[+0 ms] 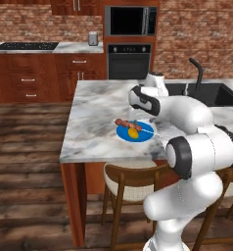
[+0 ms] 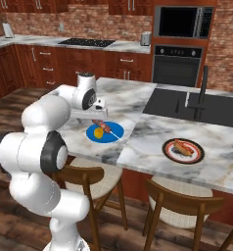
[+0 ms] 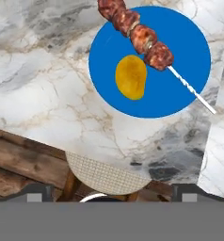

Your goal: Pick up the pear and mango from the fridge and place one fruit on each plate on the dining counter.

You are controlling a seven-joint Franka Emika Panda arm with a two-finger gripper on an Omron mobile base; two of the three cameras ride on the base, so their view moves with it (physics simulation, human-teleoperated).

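Mango (image 1: 133, 133) lies on the blue plate (image 1: 146, 134), touching the skewer (image 1: 127, 124) at its 1 o'clock; the tool (image 1: 133, 118) hangs just above, so a careless descent could knock both.

Right base view: the rimmed plate (image 2: 170, 152) at 3 o'clock carries food but no pear; that fruit remains to be fetched.

Hand view: the tool's jaws stand wide open, empty, the oval mango orange-yellow, smooth, inclined to roll.
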